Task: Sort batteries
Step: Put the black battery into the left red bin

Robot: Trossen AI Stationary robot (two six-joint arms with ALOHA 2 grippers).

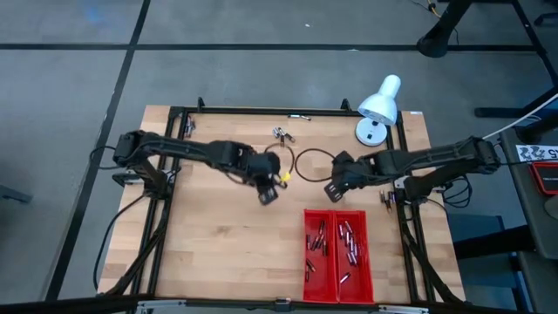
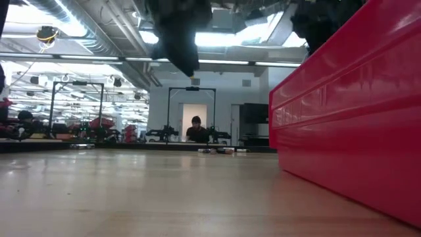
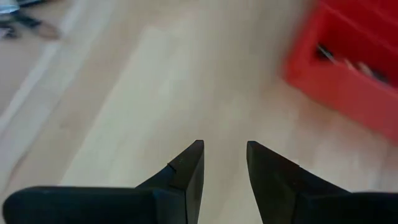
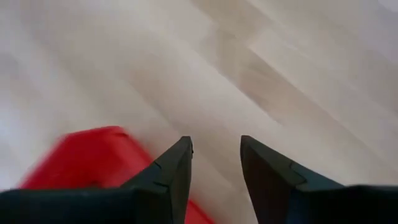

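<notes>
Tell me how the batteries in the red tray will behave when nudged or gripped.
The batteries look like tiny smooth cylinders, so they would probably roll if nudged. Their metallic ends suggest they are stiff and may slip in a grip. The red tray walls should stop any rolling.

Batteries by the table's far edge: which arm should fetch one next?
Left, probably. Its tool hangs open and empty nearer those loose batteries; the right tool hovers by the red tray.
</notes>
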